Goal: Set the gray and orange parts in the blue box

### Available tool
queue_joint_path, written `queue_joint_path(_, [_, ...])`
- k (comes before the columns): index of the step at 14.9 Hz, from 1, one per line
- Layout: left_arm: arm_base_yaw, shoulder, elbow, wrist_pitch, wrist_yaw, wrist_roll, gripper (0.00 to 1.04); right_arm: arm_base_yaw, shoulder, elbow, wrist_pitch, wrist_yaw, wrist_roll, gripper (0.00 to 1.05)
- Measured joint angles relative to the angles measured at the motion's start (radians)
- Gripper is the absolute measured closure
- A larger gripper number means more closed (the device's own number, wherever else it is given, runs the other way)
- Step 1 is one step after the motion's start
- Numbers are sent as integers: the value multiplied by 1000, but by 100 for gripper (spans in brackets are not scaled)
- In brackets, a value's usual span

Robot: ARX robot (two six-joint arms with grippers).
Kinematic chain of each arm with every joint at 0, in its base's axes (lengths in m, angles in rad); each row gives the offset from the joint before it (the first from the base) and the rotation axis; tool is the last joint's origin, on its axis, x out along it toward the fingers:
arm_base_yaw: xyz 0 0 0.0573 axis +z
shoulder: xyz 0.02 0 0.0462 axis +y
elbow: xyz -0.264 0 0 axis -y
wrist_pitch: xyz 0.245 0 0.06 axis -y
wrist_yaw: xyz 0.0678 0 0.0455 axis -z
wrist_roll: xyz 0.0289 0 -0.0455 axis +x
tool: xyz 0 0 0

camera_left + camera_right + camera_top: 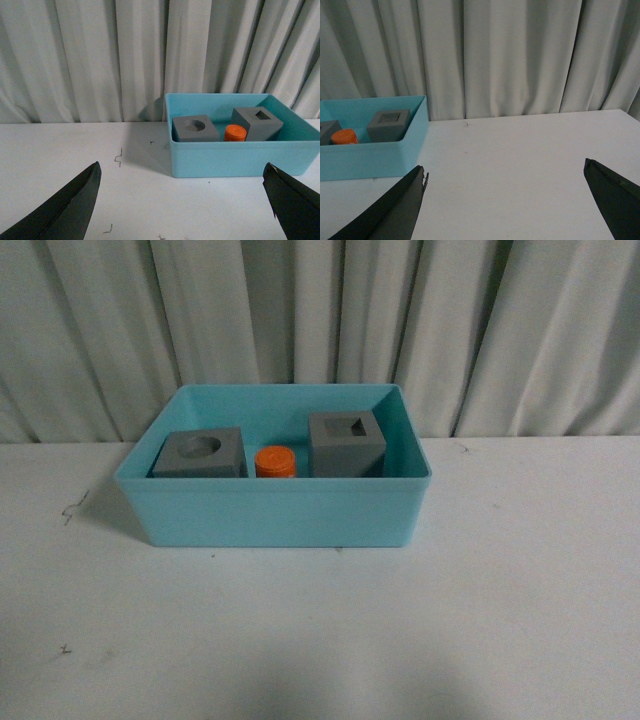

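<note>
The blue box (275,512) stands on the white table by the curtain. Inside it sit the gray cube with a round recess (202,453), the orange cylinder (275,462) and the gray cube with a square recess (346,443). All show in the left wrist view: box (240,157), round-recess cube (195,129), cylinder (234,133), square-recess cube (257,122). The right wrist view shows the box (367,159), cylinder (345,136) and square-recess cube (389,125). My left gripper (182,192) and right gripper (505,197) are open, empty, away from the box. Neither arm shows in the front view.
A gray pleated curtain (320,320) hangs close behind the box. The white table (400,640) has small dark scuff marks (118,158) on its left part. The table's far right edge (632,114) shows in the right wrist view.
</note>
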Motion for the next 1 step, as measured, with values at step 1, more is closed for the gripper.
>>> queue_joint_path(1, [0, 0, 0, 0, 0, 0, 7, 0, 0, 0, 0, 0, 0, 6])
